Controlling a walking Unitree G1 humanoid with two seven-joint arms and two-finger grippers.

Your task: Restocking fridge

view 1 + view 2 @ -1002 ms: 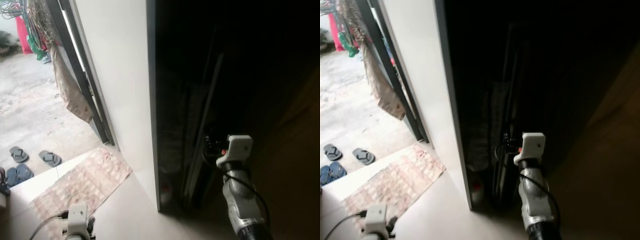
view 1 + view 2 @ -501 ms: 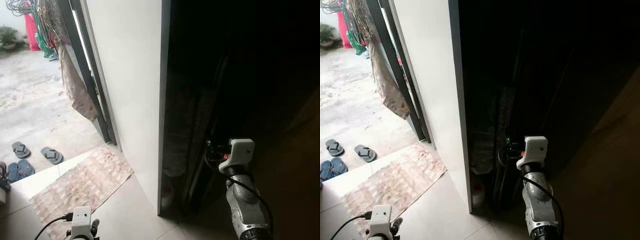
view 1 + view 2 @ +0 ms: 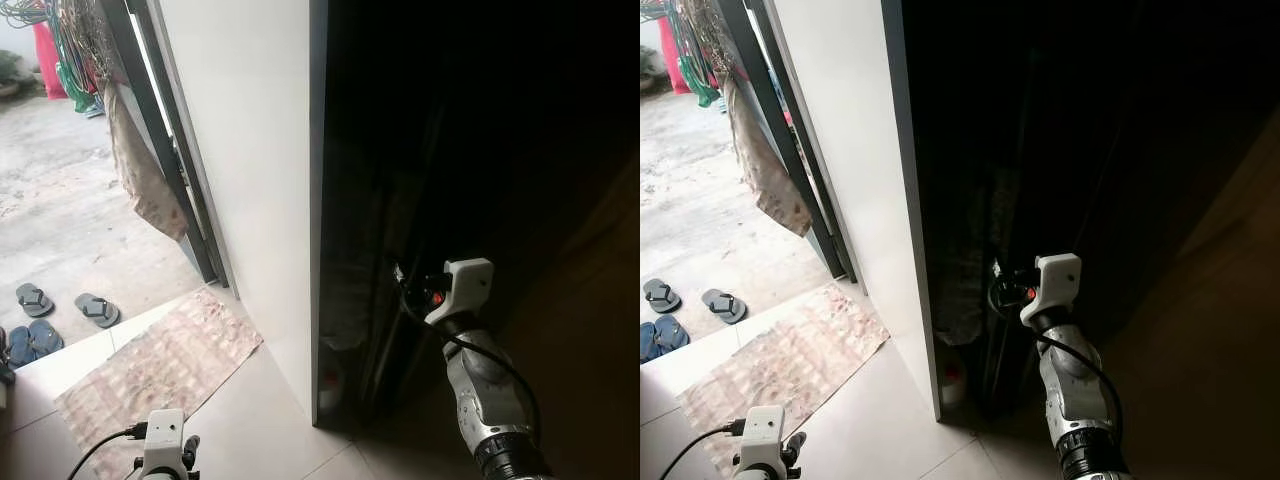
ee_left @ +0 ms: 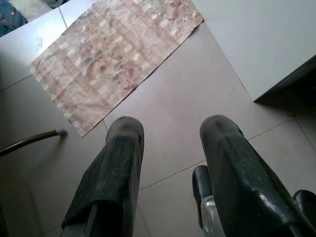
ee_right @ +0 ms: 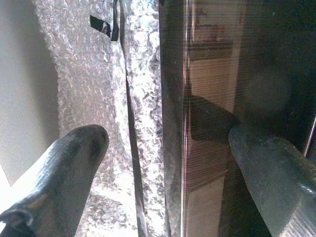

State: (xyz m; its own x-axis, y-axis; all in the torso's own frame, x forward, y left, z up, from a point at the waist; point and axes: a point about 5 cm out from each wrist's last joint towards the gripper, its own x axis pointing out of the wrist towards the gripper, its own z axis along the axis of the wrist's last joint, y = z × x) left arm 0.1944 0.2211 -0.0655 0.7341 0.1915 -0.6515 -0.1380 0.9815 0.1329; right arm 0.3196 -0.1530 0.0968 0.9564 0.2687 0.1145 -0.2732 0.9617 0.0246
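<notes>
A tall, dark, glossy door panel (image 3: 400, 180) stands just right of a white wall (image 3: 250, 150); its inside is too dark to read. My right gripper (image 5: 168, 136) is raised at the panel's left edge (image 5: 190, 123), open, one finger on each side of that edge and nothing gripped. Its white wrist (image 3: 458, 288) shows in the eye views. Bubble wrap (image 5: 89, 74) with a black strap fills the gap between panel and wall. My left gripper (image 4: 172, 126) hangs low over the floor tiles, open and empty.
A patterned rug (image 3: 160, 365) lies on the tiles (image 4: 197, 84) to my left, before an open doorway with a dark frame (image 3: 165, 140) and a hanging cloth (image 3: 140, 180). Sandals (image 3: 95, 310) lie on the concrete outside. A small red-topped container (image 3: 952, 378) sits at the panel's foot.
My right gripper has moved a little down at the dark panel's edge. The head view has swayed slightly. The left arm still hangs.
</notes>
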